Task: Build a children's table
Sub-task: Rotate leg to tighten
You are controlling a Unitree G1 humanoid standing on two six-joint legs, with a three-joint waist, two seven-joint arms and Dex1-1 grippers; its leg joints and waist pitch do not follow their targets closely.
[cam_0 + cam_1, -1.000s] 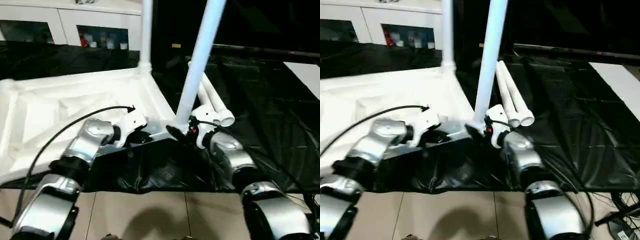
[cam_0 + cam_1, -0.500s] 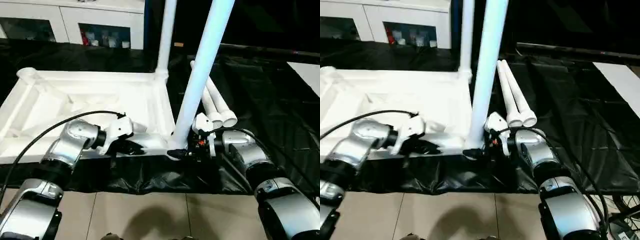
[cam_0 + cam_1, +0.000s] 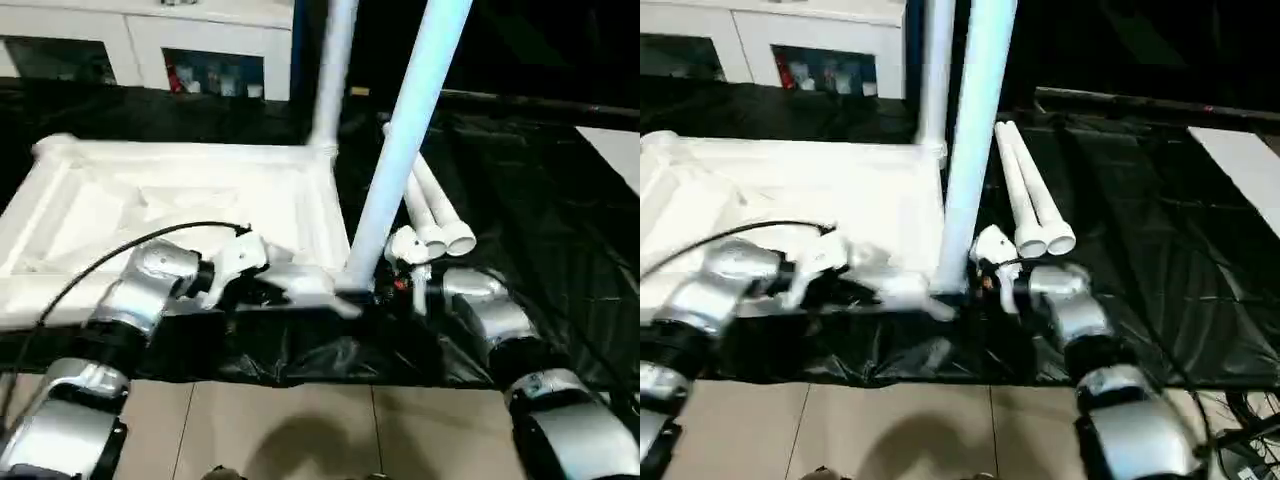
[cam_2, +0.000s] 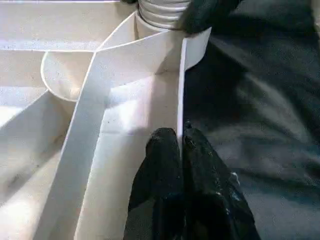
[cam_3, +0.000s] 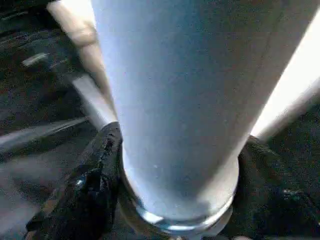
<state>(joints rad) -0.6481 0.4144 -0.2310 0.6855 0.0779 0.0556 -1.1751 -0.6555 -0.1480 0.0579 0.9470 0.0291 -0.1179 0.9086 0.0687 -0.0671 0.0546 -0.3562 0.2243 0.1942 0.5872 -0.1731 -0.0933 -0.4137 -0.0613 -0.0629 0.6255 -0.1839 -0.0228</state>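
Table top: the white top [image 3: 170, 200] lies upside down on the black-covered work table [image 3: 560, 220], ribbed underside up, its near edge along the work table's front edge, right under my forearms.
Near leg: the leg I'm on [image 3: 400, 150] stands up from the near right corner socket [image 4: 165, 15], leaning a little to the right as it rises; I judge it seated or close to it, but I can't confirm it's fully home.
Far leg: a second leg [image 3: 330, 80] stands upright in the far right corner.
Spare legs: two more legs [image 3: 435, 215] lie side by side on the black cover, just right of the top, open ends toward me.
Left claw: my left gripper [image 4: 180, 137] is pinched tight on the thin upright rim wall of the top, near that corner, one finger either side.
Right claw: my right gripper [image 5: 175, 150] straddles the base of the near leg, a black finger [image 5: 95, 170] on each side; the jaws stand fairly wide around the tube, and I can't tell whether they're actually pressing on it.
Handling: I read this as hollow plastic throughout, light and fairly stiff, smooth enough to slip (the rim wall looks thin and could flex under a hard pinch).
Where to hold: low on the leg, near the socket, so the long tube can't lever; on the top, a rib or rim close to the corner.
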